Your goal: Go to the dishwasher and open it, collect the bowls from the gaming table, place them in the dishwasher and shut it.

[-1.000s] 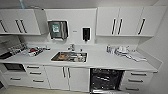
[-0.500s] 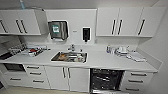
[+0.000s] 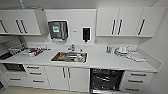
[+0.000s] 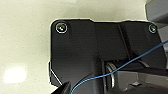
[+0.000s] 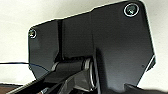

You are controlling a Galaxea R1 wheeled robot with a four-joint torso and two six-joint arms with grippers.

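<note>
- Dishwasher point(image 3: 106, 80) stands open under the white counter point(image 3: 100, 61), right of the sink point(image 3: 69, 57), its dark interior and wire racks exposed in the head view; the lowered door runs off the picture's lower edge.
- White drawers point(image 3: 136, 80) flank the opening on the right, and white cabinet doors point(image 3: 67, 77) sit between it and more drawers further left.
- Opening the machine looks done, judging by the bare dark cavity where a steel front would otherwise be.
- Whether coloured bowls already sit in the racks cannot be told, as the inside is too dark and blurred; so collecting, loading and closing may all remain.
- A dish rack point(image 3: 33, 52) with mixed items rests on the counter left of the sink, and a kettle point(image 3: 122, 49) with other small ware stands to the right, above the open machine.
- Wrist views give the robot's own dark plates over a pale floor; a thin blue cable point(image 4: 120, 65) crosses the left one. Whether either gripper's fingers are apart or together cannot be told.
- Compared with the pictures from a second and half a second ago, the kitchen sits almost identically in the head view: the robot seems nearly stationary, squarely facing the counter, with the machine open in all three.
</note>
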